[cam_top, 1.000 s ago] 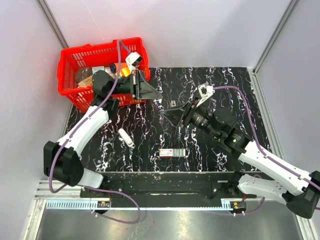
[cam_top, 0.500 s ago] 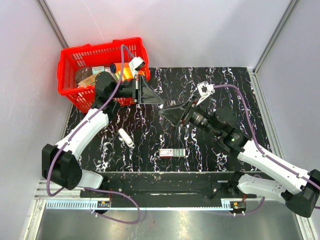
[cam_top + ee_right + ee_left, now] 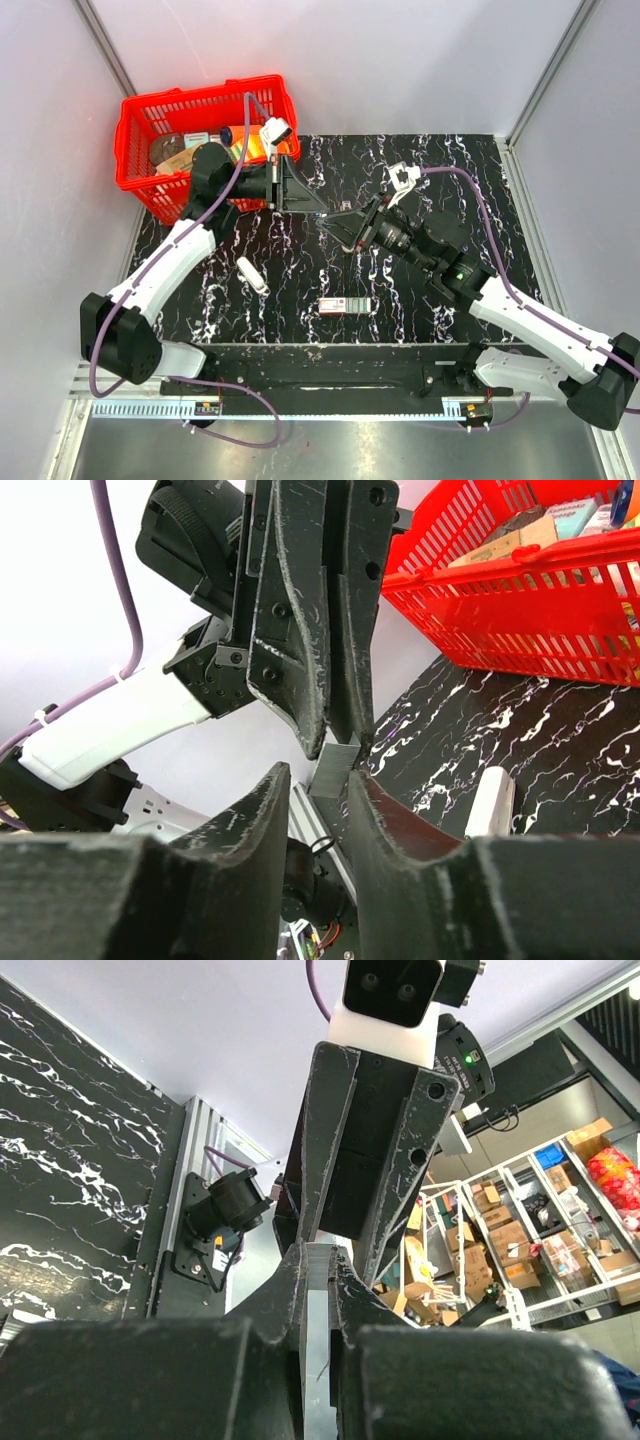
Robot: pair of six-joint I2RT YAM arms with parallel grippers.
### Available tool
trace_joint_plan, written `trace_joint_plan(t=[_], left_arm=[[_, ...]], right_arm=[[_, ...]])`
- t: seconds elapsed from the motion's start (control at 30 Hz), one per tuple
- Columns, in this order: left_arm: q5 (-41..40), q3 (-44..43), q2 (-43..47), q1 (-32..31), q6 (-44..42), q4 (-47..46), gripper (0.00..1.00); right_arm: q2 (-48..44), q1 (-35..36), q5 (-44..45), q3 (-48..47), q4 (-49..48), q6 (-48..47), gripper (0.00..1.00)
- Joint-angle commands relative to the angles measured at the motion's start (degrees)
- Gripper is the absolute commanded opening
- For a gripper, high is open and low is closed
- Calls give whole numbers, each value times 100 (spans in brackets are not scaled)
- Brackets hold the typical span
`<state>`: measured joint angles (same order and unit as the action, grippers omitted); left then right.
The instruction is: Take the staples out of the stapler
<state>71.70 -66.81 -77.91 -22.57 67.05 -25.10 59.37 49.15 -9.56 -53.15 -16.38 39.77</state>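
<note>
My left gripper [image 3: 321,212] is held above the table's middle, shut on a strip of staples. Only the strip's pale silvery-grey ribbed end [image 3: 335,767] sticks out past the fingertips. The same end shows in the left wrist view [image 3: 320,1258], at the tip of my left gripper [image 3: 320,1265]. My right gripper [image 3: 336,226] faces the left one tip to tip. In its own view my right gripper [image 3: 318,780] is open, one finger on each side of the pale end.
A red basket [image 3: 135,120] holding several items stands at the back left, behind the left arm. A white oblong stick [image 3: 252,275] lies on the black marbled table, left of the middle. A small pinkish-red box [image 3: 345,305] lies near the front edge.
My right gripper has moved up and left towards the left gripper. The left gripper has shifted slightly towards the front. Their tips now meet around the pale end.
</note>
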Motion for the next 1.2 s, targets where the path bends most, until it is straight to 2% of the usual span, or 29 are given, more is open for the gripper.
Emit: trace_joint_plan(t=[0.0,0.1,0.2,0.3,0.37,0.43,0.47,0.63,0.73,0.93,1.03,1.17], left_arm=[[28,-60,241,-20,-437,294,1],[-33,-140,294,-11,-833,795,1],[-33,-131,329,-20,-921,875,1],[-69,-131,364,-28,-1184,1191,6],[-121,-192,373,-20,-1456,1533,16],[-252,-402,364,-20,-2016,2181,40],[-384,-577,364,6,-2412,2664,45],[-1183,-1456,206,366,-3942,4572,54],[-1850,-1748,66,499,-4917,5662,54],[-3441,-1529,-110,473,-6912,6885,51],[-4048,-1213,-137,473,-7450,7194,49],[-4331,-747,47,455,-7724,7213,49]], right_arm=[[-57,-19,-37,-223,-296,31,31],[-93,-19,51,-214,-217,13,26],[-128,-19,130,-188,-155,-13,20],[-154,-19,174,-179,-94,-31,13],[-163,-19,191,-205,73,-39,12],[-181,-19,218,-249,406,-74,12],[-181,-19,253,-275,669,-92,11],[-216,-19,718,-215,2277,-233,11],[-120,-19,1323,75,3138,-93,10],[934,-10,2037,445,4589,680,2],[1602,121,2248,375,5126,1076,0],[2156,499,2810,138,5496,1340,0]])
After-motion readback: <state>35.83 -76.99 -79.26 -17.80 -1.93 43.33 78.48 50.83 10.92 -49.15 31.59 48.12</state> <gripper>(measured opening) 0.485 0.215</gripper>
